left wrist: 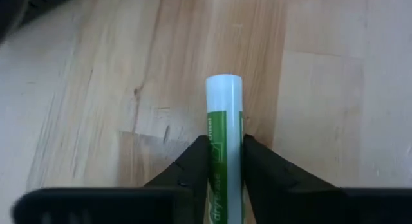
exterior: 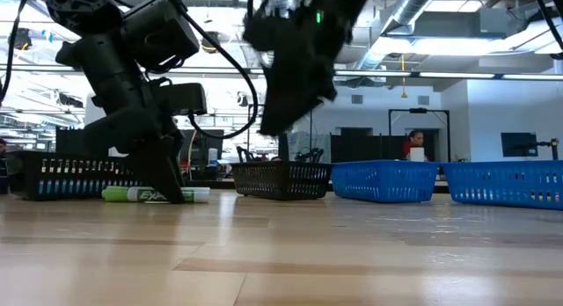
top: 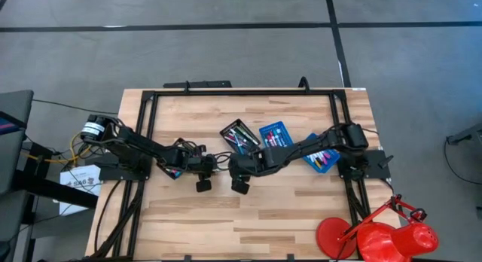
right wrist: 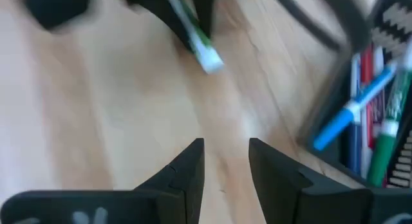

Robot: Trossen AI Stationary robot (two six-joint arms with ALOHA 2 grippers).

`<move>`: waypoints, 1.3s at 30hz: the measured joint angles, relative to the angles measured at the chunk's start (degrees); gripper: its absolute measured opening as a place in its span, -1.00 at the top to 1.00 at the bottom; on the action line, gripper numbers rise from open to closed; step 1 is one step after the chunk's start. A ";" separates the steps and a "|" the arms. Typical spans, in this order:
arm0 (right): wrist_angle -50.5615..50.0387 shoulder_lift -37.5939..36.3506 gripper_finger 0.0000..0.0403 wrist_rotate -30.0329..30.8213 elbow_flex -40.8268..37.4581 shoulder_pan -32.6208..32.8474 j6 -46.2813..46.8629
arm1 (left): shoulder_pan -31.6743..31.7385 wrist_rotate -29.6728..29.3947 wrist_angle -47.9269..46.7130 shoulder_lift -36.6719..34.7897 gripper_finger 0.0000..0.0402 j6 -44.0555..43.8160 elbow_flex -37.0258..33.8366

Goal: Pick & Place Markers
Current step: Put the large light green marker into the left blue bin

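One green marker with a white end lies level on the table near its middle. My left gripper is shut on it and reaches in from the table's left. My right gripper is open and empty. It hovers above the table just right of the left gripper. In its wrist view it faces the marker. More markers in blue, red and green lie in a black mesh tray. My left gripper pinches the marker's green-labelled barrel between its two fingers, a little back from the white end, which sticks out ahead of them. The fingers slant down from above. The marker rests on the table.
Black trays and blue trays stand along the far half of the table. A red lamp sits at the near right corner. Bare wood lies nearer. A person shows in the room behind.
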 joint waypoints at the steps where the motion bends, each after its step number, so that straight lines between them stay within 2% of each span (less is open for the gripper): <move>1: -0.68 -0.14 0.44 -0.17 1.10 0.45 -0.28 | 0.00 0.02 -0.06 -0.28 0.64 -0.02 0.00; 6: -10.18 -1.27 0.44 1.08 9.13 2.71 -3.11 | 0.08 -0.32 -1.35 -4.40 0.69 0.00 -0.43; 10: -18.60 -4.81 0.44 13.36 13.52 5.56 -6.14 | 0.04 -2.71 -0.86 -11.20 0.69 0.17 -0.22; 14: -26.71 -11.26 0.44 24.36 13.39 9.25 -4.55 | 0.04 -3.20 -1.15 -18.63 0.67 1.14 -0.28; 16: -28.61 -15.18 0.44 29.11 10.28 11.25 -1.46 | -0.08 -3.20 -0.06 -21.96 0.66 2.81 -0.23; 18: -26.26 -18.76 0.44 32.89 5.06 13.15 1.49 | -0.09 -3.11 -0.03 -25.51 0.66 4.92 -0.31; 20: -21.53 -22.20 0.44 34.71 -2.70 14.59 3.09 | -0.09 -2.84 2.85 -28.19 0.67 7.67 -0.17; 22: -11.13 -24.89 0.44 34.85 -11.26 14.78 2.23 | 0.13 -1.78 4.48 -30.63 0.66 9.86 -0.20; 25: 9.94 -27.61 0.44 32.27 -23.63 12.75 -3.23 | 0.24 2.30 8.04 -32.70 0.64 12.93 -0.17; 27: 25.97 -28.27 0.44 23.54 -30.19 9.71 -10.35 | 0.23 4.66 10.90 -32.93 0.64 14.00 -0.20; 30: 51.23 -26.52 0.44 5.55 -36.63 4.13 -17.92 | 0.22 5.27 12.77 -32.68 0.64 15.11 -0.23; 32: 64.59 -24.13 0.44 -0.93 -38.94 1.00 -20.92 | 0.24 5.26 15.37 -31.51 0.64 15.10 -0.11; 34: 73.86 -20.56 0.44 -3.87 -39.33 -1.41 -21.65 | 0.24 5.24 15.66 -30.81 0.63 15.15 -0.31; 39: 79.79 -11.97 0.44 -5.73 -37.20 -3.69 -21.30 | 0.20 5.29 18.49 -28.86 0.63 15.17 -0.25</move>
